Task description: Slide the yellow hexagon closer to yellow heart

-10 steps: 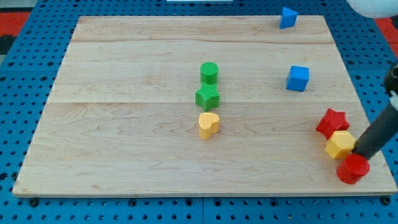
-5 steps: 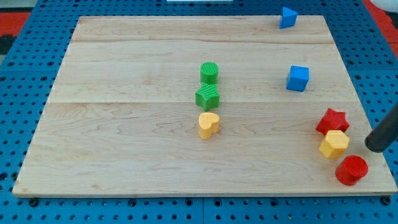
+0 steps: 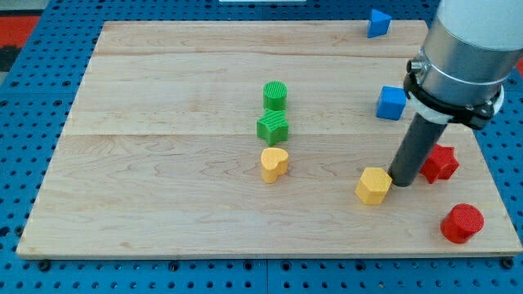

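Yellow hexagon [image 3: 373,185]: mid-right of board, well right of yellow heart [image 3: 274,163]. Looks light, rigid, likely slides easily and may spin. No gripper, only a rod; my tip [image 3: 400,181] touches its right face. Push there, centred.

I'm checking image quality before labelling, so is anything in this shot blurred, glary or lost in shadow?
Camera view: even, soft lighting with no harsh glare on the wooden board; blocks cast only faint shadows. The yellow hexagon, yellow heart and my tip look sharp. The arm's grey upper body hides part of the top right.
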Controlling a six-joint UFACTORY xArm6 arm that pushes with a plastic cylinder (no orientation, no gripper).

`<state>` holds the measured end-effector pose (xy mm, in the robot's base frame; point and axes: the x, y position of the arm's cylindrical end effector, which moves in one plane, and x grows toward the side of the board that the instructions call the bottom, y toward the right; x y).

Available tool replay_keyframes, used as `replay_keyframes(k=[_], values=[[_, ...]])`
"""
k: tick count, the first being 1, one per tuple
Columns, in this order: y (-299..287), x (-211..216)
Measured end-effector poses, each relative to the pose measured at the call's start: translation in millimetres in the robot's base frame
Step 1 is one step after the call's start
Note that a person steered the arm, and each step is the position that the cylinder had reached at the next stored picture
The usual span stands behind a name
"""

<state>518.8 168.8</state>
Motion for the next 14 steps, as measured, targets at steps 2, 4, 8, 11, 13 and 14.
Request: replay_keyframes(k=[2,4,8,11,13,14], values=[[-34,11],[-12,25],[-31,23],[-57,37],[-110,47],[-115,46]])
